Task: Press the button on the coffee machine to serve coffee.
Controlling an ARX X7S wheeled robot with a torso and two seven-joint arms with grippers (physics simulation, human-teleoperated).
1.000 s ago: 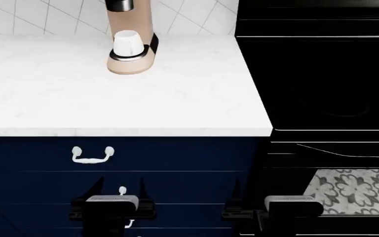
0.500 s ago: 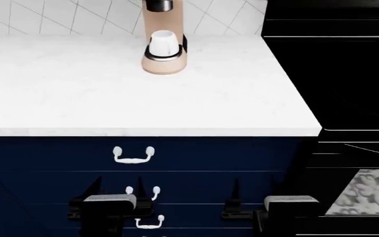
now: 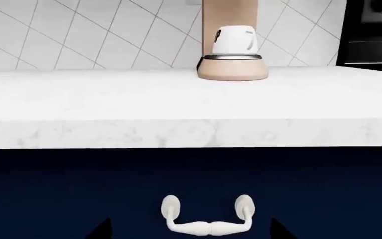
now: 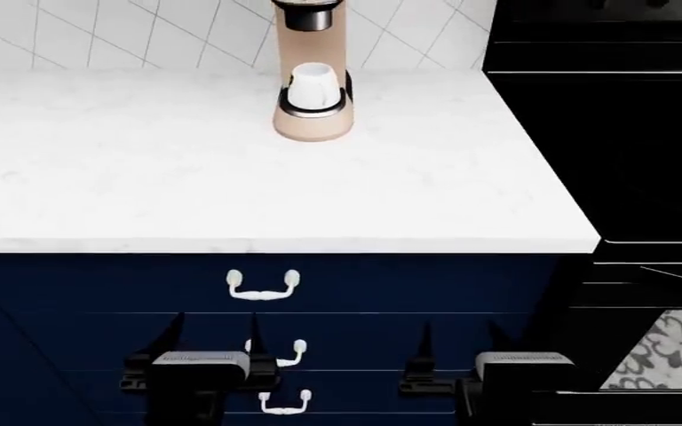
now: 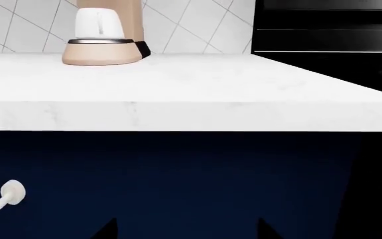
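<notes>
Now the coffee machine [image 4: 310, 80] further right in view than before; both jaws spread, empty.

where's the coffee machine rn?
In the head view the coffee machine stands at the back of the white counter, against the tiled wall, just left of centre, with a white cup on its base and the black oven to its right.
</notes>
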